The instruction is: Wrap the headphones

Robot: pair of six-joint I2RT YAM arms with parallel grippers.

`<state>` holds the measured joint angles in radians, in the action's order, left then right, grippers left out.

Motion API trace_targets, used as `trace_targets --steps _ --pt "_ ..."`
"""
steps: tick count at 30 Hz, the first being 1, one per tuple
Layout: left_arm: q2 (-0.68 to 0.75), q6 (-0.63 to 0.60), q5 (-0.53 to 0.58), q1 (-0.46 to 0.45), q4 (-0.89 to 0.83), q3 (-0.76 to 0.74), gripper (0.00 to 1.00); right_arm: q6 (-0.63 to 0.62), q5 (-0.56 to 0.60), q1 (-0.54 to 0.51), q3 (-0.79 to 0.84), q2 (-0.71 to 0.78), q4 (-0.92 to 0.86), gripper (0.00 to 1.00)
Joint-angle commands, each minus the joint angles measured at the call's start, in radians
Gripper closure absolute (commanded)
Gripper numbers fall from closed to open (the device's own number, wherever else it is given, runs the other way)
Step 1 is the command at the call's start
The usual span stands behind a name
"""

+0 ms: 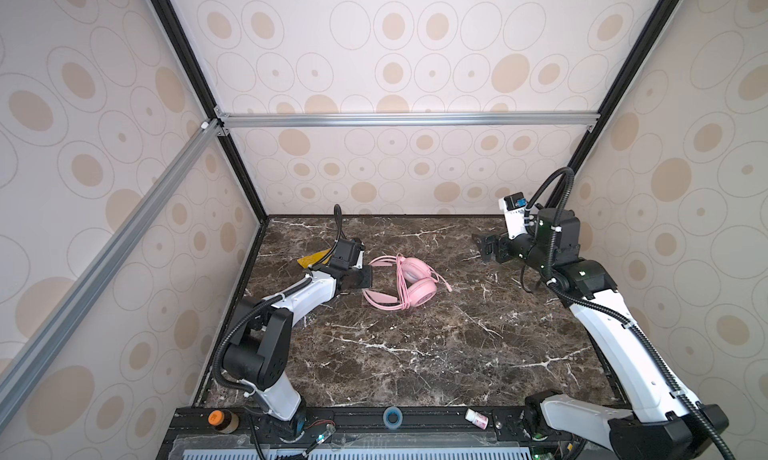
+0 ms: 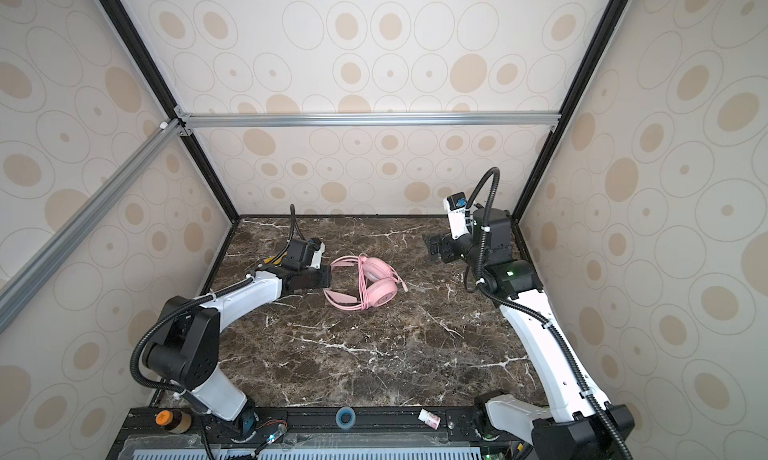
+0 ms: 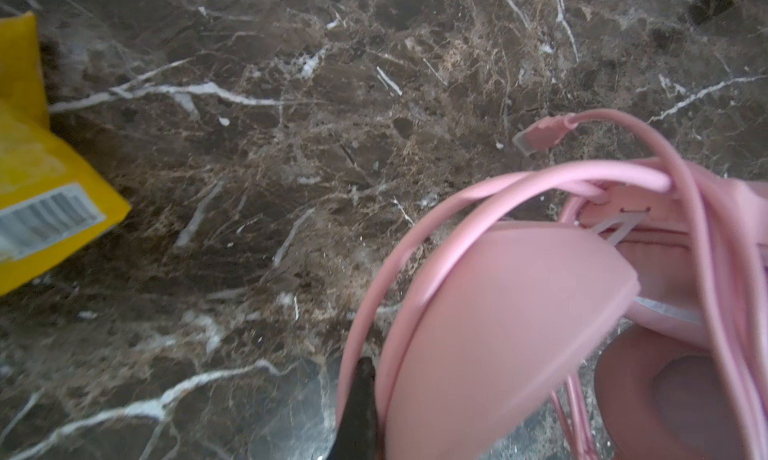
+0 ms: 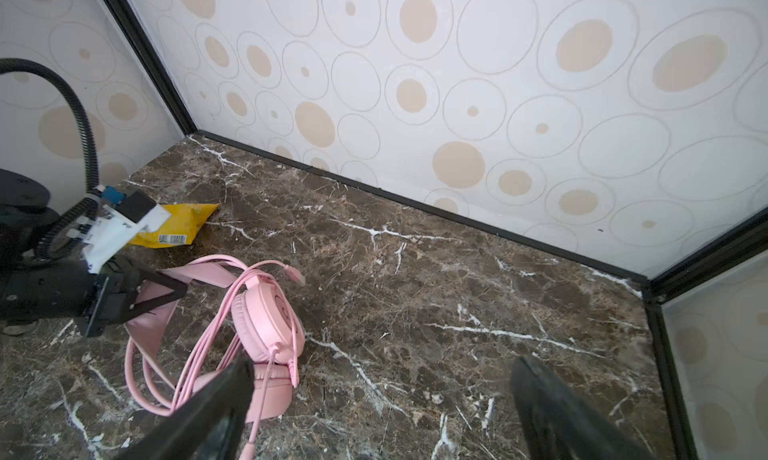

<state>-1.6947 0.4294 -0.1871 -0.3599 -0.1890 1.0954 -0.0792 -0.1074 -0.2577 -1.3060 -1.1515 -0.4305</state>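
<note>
Your left gripper [image 1: 366,278] sits low over the table [image 1: 415,354] with its jaws closed. Its tips are right against the left end of the headphones [image 1: 409,283], at the curved headband. In the left wrist view you see one black fingertip [image 3: 359,399] between a thin pink wire of the band and the padded strap beside it. You cannot tell from any view whether anything is actually pinched. Just behind that gripper's wrist, a yellow packet [image 1: 312,259] with a barcode label lies flat on the table, apart from the headphones.

In both top views the headphones lie on their side on the dark marble top, left of centre and in the back half. The headband points toward your left arm. The two round earcups [image 1: 417,271] lie close together on the right side, one nearer the back wall and one nearer the front edge. The cable [image 1: 400,285] runs in several loops around the band just beside the earcups, with some slack spread on the table. Its plug [image 1: 450,289] sticks out at the back of the loops, by the back earcup.

Your right gripper [image 1: 481,249] hangs above the back right of the table, well apart from the headphones. Its jaws are spread wide with nothing between them.
</note>
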Motion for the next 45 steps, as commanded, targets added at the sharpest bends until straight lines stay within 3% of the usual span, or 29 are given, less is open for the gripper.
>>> trace_targets --steps 1,20,31,41,44,45 --pt "-0.038 -0.019 -0.083 0.015 0.094 0.093 1.00 -0.023 0.031 -0.002 -0.019 0.027 -0.001 0.00" --pt "-0.314 -0.030 -0.100 0.076 0.052 0.378 1.00 -0.056 0.090 -0.002 0.010 0.077 -0.016 0.00" --pt "-0.466 -0.078 -0.088 0.120 -0.055 0.584 1.00 -0.064 0.158 -0.003 0.060 0.175 -0.001 0.00" --pt "-0.483 -0.095 -0.090 0.130 -0.042 0.564 1.00 -0.063 0.161 -0.003 0.059 0.179 0.023 0.00" --pt "-0.475 -0.093 -0.086 0.132 -0.017 0.544 0.78 -0.059 0.160 -0.003 0.060 0.180 0.028 0.00" --pt "-0.477 -0.096 -0.086 0.132 -0.017 0.547 0.77 -0.057 0.162 -0.003 0.060 0.183 0.030 0.00"
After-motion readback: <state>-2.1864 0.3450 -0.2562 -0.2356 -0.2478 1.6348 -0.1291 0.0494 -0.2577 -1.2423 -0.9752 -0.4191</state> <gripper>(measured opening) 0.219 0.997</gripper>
